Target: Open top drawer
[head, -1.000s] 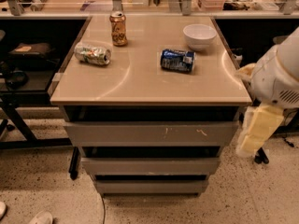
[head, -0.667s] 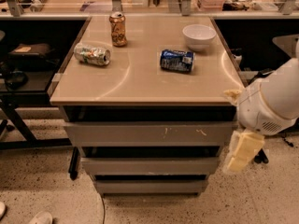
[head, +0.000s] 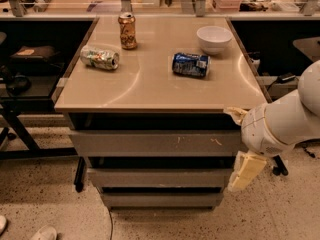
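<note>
Now, vs the earlier frames, the arm (head: 282, 121) has swung in leftward and dipped. Your gripper (head: 241, 178) hangs lower and nearer the cabinet, just off its R edge, level w/ the dark gap between the top drawer (head: 150, 143) and the middle drawer front (head: 160, 177). Nothing else has moved; the top drawer sits where it did, directly under the tabletop (head: 150, 91), no further out than before.

L to R on the tabletop, a smooth beige slab w/ a soft sheen:
- a crumpled green-and-silver can (head: 100, 57) lies on its side
- an orange-brown can (head: 127, 30) stands upright, further back
- a blue can (head: 190, 64) lies on its side near centre
- a round white bowl (head: 214, 38) sits behind it, glossy

Below, you've got three flat matte grey fronts, no handles, each narrower than the one above. The top drawer is the widest, w/ small white scuffs R of centre. The lowest drawer front (head: 161, 200) is the narrowest.

At far R the arm is a rounded white shell. The gripper is a cream, blocky, slab-like piece pointing down and slightly L. It's spread wide open, and it isn't touching the drawer.
</note>
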Motion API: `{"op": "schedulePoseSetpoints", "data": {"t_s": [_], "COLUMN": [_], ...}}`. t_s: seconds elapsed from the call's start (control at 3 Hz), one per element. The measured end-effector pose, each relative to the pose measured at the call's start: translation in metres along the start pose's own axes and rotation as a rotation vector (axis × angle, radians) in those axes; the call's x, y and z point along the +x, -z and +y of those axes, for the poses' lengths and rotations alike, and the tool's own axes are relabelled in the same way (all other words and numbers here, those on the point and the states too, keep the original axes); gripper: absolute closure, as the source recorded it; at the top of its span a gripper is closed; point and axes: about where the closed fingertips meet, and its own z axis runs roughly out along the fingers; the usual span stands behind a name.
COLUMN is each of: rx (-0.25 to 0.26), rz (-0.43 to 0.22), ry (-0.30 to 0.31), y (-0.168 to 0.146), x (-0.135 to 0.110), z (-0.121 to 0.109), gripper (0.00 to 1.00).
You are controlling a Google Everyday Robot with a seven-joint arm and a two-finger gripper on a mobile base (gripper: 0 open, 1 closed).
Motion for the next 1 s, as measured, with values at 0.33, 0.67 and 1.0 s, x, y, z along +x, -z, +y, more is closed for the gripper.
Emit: {"op": "schedulePoseSetpoints", "data": {"t_s": [0.33, 0.67, 1.0], "rx": [-0.003, -0.023, -0.030], "rz": [0.001, -0.006, -0.028], "ry": [-0.001, -0.018, -0.019], "y": [0.000, -0.021, -0.062], "x": [0.000, 0.011, 0.031], "z": [0.001, 0.003, 0.003], "gripper": [0.00, 0.00, 0.00]}}
